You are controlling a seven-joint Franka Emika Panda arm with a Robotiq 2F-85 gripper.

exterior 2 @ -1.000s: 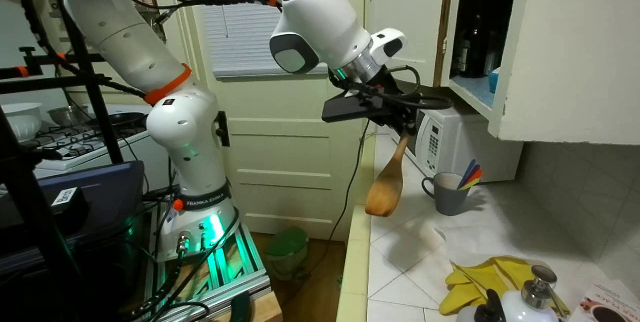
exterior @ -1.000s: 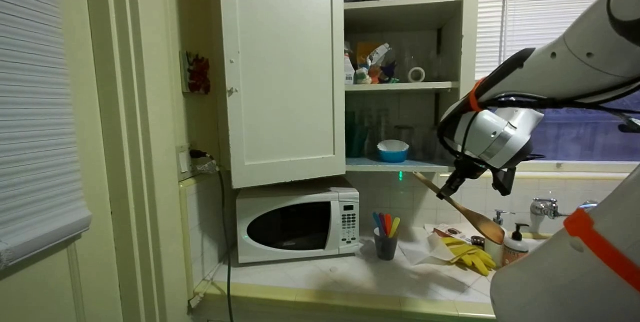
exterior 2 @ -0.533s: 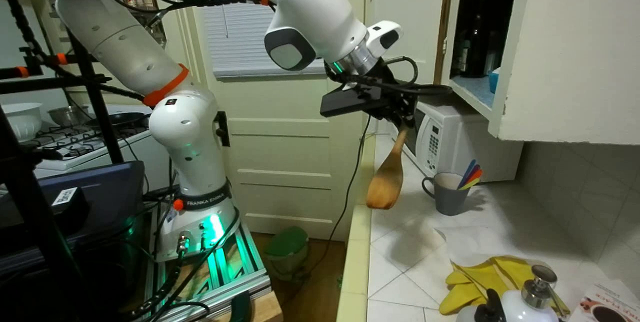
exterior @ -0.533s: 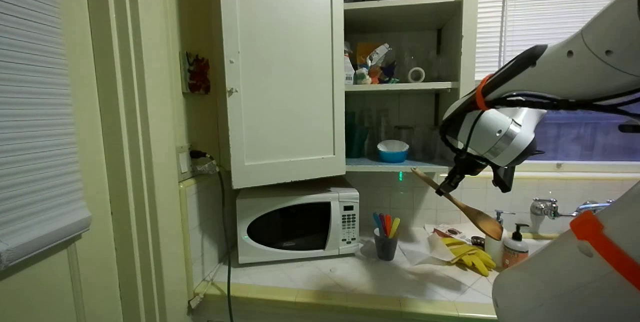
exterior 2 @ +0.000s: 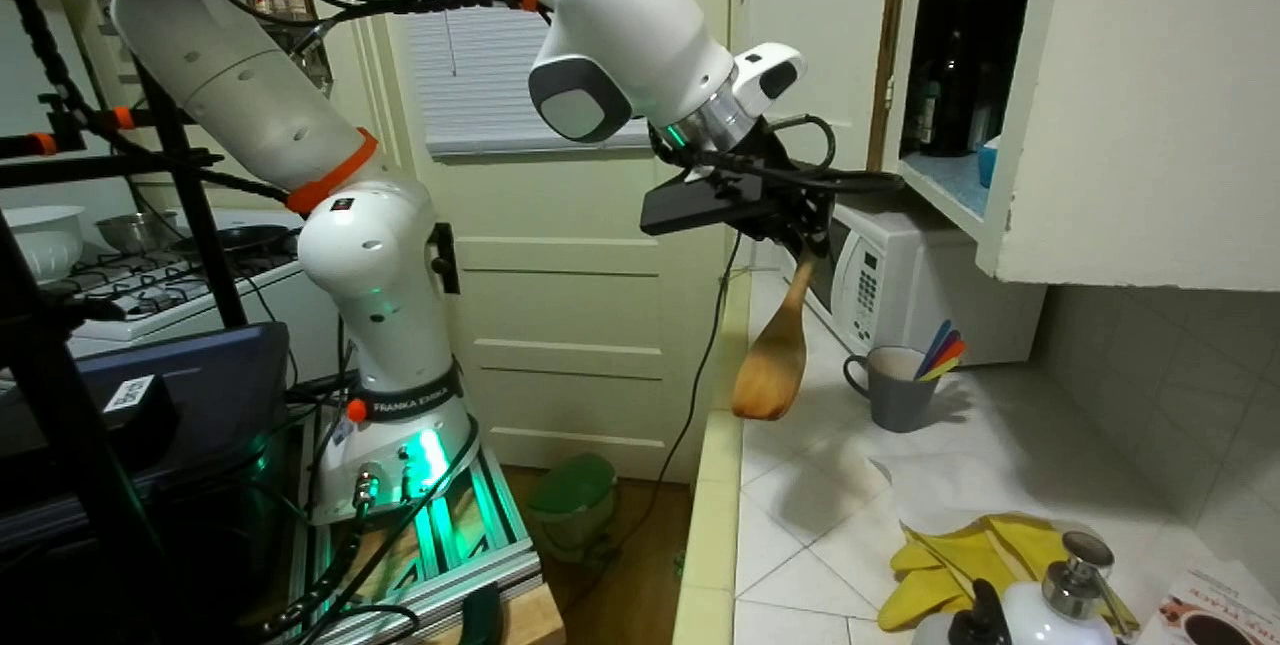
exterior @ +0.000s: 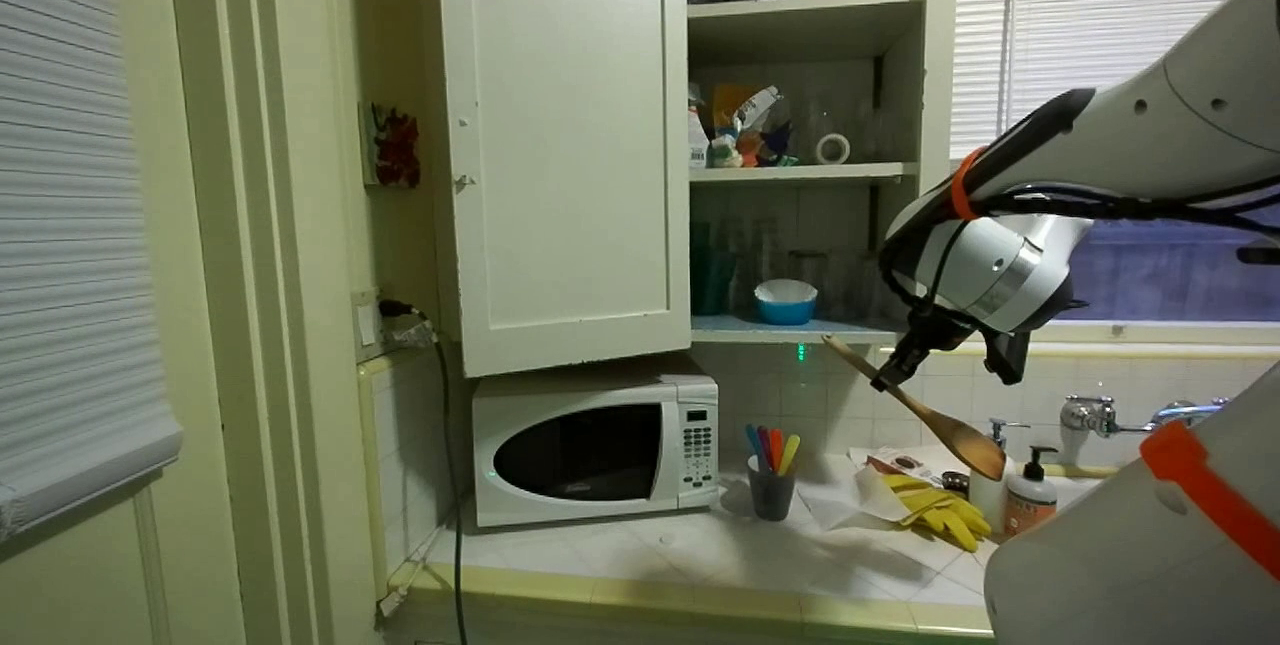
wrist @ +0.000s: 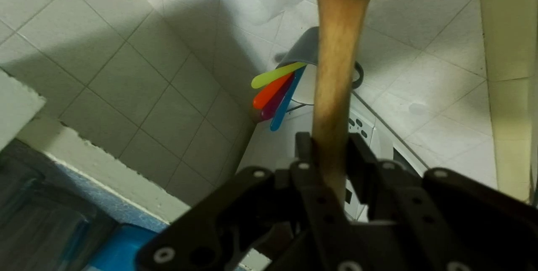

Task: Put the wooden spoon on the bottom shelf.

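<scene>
Apparently mid-carry, not yet placing: holding the wooden spoon (exterior 2: 773, 365) in the air, clear of the surface (exterior: 610, 550) and tilted blade-down, by means of a tool (wrist: 329, 149) closed on the handle. Hard to judge the gap between handle end and bottom shelf (exterior: 745, 335). Next, probably: raise it, level it, and slide it in beside the blue bowl (exterior: 786, 307).

You have the wooden spoon (exterior 2: 778, 355) suspended in mid-air, gripped by its handle between the fingers (wrist: 303, 149). Observe the pose: the spoon slopes, its broad, light-brown bowl low and the opposite end high. You can identify the bottom shelf (exterior: 790, 335) by its pale front edge and blue-gray top. In an exterior view, the handle tip (exterior: 832, 342) overlaps this edge; you cannot verify contact there.
</scene>
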